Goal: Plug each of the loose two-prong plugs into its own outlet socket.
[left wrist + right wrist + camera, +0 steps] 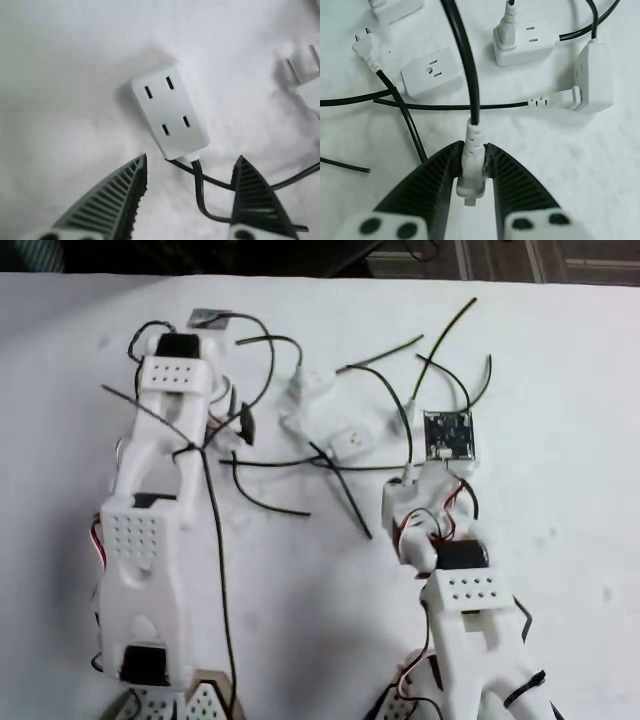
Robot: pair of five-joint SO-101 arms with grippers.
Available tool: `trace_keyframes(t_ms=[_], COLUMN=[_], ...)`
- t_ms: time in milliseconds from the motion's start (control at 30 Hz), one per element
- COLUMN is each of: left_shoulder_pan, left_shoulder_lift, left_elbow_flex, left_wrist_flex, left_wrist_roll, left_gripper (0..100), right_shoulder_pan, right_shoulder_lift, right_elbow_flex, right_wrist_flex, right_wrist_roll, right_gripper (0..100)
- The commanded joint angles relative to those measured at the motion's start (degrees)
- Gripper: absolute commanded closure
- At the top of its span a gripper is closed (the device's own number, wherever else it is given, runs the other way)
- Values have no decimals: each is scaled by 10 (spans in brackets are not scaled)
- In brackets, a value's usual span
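Note:
My right gripper [472, 150] is shut on a white plug [471, 162] whose black cord [465, 60] runs away over the table. Beyond it lie a white outlet [430, 72] with a bare socket, a loose two-prong plug [366, 47], an outlet [527, 42] with a plug in it, and a side-lying outlet [594, 75]. In the high view this gripper [408, 480] sits right of the centre outlet [350, 440]. My left gripper [192, 167] stands open just above the cord end of a white two-socket outlet [170, 112]. Another loose plug [302, 70] lies beside that outlet.
Black cords [270, 465] criss-cross the middle of the table. A small dark circuit board [448, 433] on the right arm is its own wrist camera. The grey block [210, 318] on the left arm [170, 390] is its own wrist camera. The table's right side [570, 440] is bare white.

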Motion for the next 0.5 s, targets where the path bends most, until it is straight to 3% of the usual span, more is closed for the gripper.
trace_keyframes(t_ms=[0, 167, 267, 333, 467], left_shoulder_pan=[-2, -4, -5, -5, -3], left_shoulder_lift=[-31, -32, -35, -42, -72], left_elbow_flex=[39, 98, 97, 87, 19], left_wrist_flex=[-67, -127, -126, -109, -10], left_wrist_roll=[6, 6, 4, 4, 3], left_gripper=[755, 823, 917, 988, 979], right_shoulder_pan=[-5, -5, -5, -5, -5], right_shoulder_lift=[-15, -15, -15, -15, -15], right_elbow_flex=[-4, -4, -4, -4, -4], right_wrist_flex=[-10, -10, -10, -10, -10], right_wrist_roll=[-1, -1, -1, -1, -1], right_gripper=[981, 981, 981, 981, 981])
